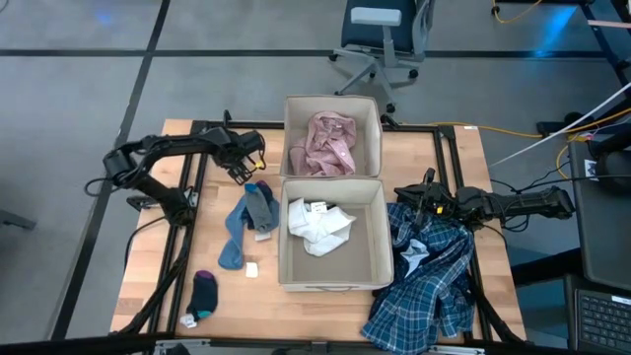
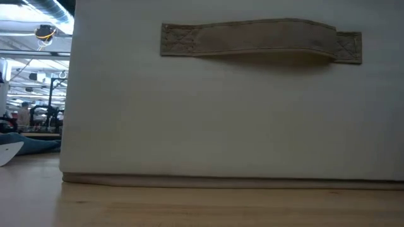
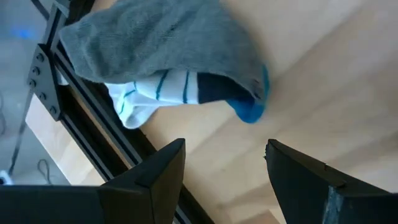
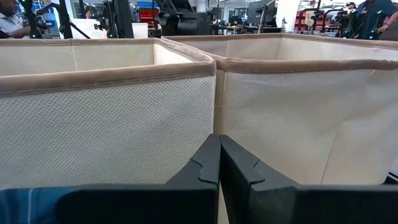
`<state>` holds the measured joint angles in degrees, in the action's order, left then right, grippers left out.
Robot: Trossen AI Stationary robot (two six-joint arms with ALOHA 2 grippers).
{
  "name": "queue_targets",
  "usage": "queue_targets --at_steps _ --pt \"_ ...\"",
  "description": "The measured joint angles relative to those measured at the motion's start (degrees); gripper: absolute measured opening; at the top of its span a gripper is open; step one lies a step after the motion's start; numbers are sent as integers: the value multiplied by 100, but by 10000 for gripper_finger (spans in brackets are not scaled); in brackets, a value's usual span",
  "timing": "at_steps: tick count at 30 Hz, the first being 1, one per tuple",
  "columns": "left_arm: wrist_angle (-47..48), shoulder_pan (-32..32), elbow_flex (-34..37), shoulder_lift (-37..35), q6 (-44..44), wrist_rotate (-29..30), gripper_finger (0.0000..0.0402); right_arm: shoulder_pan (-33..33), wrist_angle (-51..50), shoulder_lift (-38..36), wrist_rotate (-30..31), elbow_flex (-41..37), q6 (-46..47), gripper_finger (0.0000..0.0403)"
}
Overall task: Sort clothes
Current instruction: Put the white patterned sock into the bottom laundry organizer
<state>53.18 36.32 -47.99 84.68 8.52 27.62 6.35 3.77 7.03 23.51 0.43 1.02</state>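
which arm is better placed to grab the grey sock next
Left. Its claw hangs open just beside the grey sock, which fills the left wrist view. The right claw is shut, across the bins by the plaid shirt.

Two bins touch mid-table, socks to their left, a plaid shirt to their right.

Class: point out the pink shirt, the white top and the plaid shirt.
pink shirt [image 1: 329, 144]: high view, middle folds.
white top [image 1: 320, 229]: high view, bunched centre.
plaid shirt [image 1: 434, 281]: high view, middle of cloth.
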Motion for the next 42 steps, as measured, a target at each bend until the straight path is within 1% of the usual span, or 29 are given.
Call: queue_targets --at_steps 3,8,16,18,25,27,29,31,38,40,42 --pt "-106 125 0 263 -142 170 210 0 0 0 0 0 0 7" --pt "-359 249 0 645 -462 612 210 0 0 0 1 -2 0 7" --pt "-1132 253 0 947 -1304 759 210 0 -1 0 2 0 9 7" --pt "-1241 253 0 1001 -1497 886 210 0 0 0 2 -1 23 7" --pt "-1557 392 16 1196 -2068 916 210 0 0 0 2 0 54 7" --pt "-1682 455 44 1224 -2242 948 204 0 -2 0 1 -2 60 7" --pt "-1677 522 64 1229 -2247 954 185 0 -2 -1 0 0 63 7" --pt "-1675 560 66 1231 -2224 934 156 0 -2 0 -7 -2 63 7" --pt "-1641 571 68 1233 -2424 902 21 0 -2 0 -7 -1 63 7" --pt "-1619 499 70 1233 -2464 900 9 0 -2 0 -7 -2 63 7" --pt "-1565 389 64 1216 -2444 900 12 0 -2 0 -9 0 63 7"
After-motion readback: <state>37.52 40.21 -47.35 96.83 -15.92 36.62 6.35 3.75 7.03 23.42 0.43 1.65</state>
